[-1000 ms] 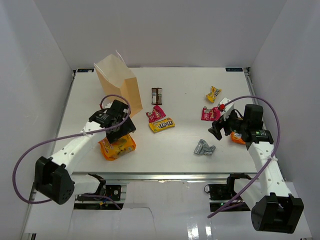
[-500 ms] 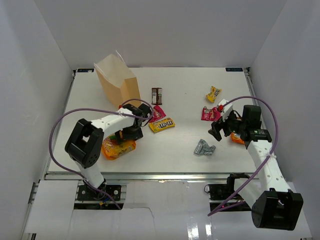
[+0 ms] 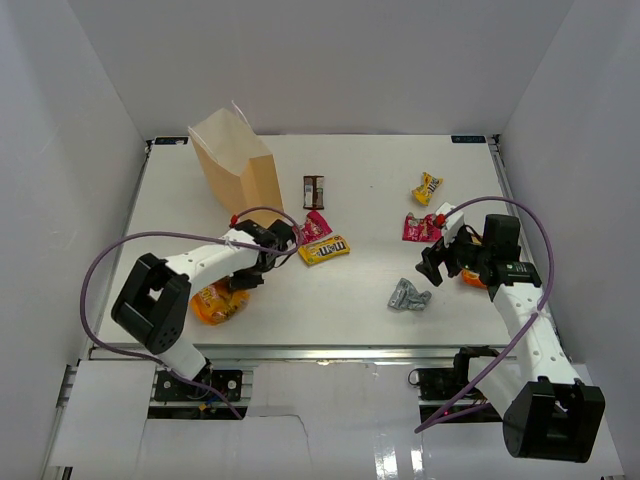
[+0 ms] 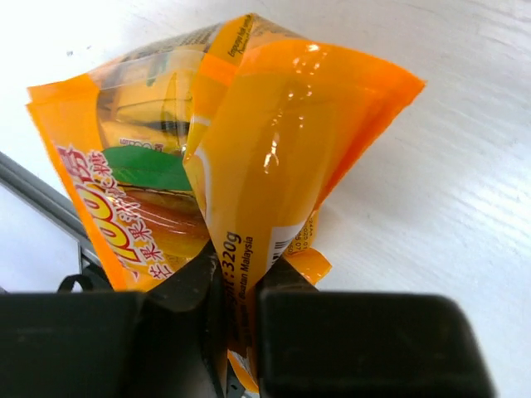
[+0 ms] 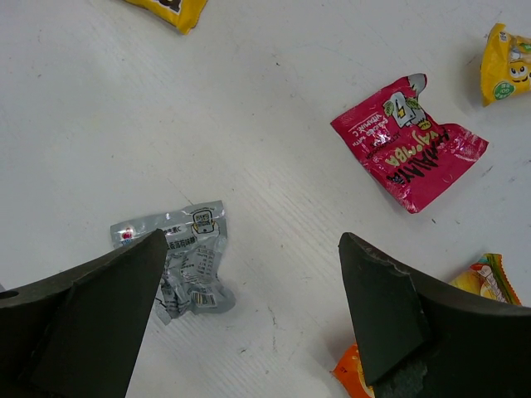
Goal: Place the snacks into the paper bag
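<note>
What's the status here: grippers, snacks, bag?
Left gripper shut on orange bag. Right gripper open, empty, near silver wrapper. Paper bag upright, nothing seen blocking it.

Dark print on the back seam of the orange bag [image 4: 274,141] reads "320g", above a line ending "Malaysia". A yellow "100" and Chinese characters run along its front panel. Lettering on the pink packet [image 5: 406,145] and the silver wrapper [image 5: 187,265] is too small or distorted to read.
</note>
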You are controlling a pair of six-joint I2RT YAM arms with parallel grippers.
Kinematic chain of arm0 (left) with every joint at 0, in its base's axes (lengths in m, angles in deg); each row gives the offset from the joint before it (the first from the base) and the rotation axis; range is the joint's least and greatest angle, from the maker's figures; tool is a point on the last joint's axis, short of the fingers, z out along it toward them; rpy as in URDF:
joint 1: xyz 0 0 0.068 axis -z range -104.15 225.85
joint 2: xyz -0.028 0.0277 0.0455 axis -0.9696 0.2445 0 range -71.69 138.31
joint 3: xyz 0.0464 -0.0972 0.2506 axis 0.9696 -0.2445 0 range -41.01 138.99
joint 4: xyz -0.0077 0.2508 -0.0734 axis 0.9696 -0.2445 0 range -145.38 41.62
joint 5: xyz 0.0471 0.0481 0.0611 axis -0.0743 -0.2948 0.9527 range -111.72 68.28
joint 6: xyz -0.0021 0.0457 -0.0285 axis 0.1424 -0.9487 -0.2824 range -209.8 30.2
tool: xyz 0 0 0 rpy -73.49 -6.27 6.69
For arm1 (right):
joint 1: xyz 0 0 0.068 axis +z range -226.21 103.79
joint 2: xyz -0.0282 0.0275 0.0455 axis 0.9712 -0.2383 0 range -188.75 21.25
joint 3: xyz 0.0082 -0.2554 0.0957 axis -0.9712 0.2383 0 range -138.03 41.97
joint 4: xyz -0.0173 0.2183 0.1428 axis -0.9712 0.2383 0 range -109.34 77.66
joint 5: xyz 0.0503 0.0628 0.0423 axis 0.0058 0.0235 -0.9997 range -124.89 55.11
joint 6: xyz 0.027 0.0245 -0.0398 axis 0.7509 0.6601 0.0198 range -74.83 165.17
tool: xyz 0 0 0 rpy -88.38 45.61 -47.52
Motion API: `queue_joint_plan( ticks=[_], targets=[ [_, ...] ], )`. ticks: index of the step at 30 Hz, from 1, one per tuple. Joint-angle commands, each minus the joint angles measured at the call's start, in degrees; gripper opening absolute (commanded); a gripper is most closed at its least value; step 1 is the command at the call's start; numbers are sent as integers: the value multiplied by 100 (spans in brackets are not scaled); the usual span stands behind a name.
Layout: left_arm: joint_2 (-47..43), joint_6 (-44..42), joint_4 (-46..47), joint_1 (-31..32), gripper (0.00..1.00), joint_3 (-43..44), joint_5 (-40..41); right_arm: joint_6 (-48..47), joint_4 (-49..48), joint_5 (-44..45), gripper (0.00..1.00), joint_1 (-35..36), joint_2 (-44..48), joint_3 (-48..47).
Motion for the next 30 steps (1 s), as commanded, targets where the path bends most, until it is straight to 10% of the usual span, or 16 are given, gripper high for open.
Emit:
queue_joint_plan(
  ticks=[1,15,23,30],
  targets=[
    [-564,-181,819,205,8,61,-1004,-31,-155,-110,90,-13,65,-44],
    [-2984,-859,2111,223,0,1254,-2576,-48,-191,-136,90,-13,83,-44],
    [-1826,-1465,1806,188,0,4249,-2087,-83,-217,-110,90,-13,65,-35],
    [-208,-1572,987,-1296,0,7136,-2392,-110,-252,-83,90,-13,91,0]
  ],
)
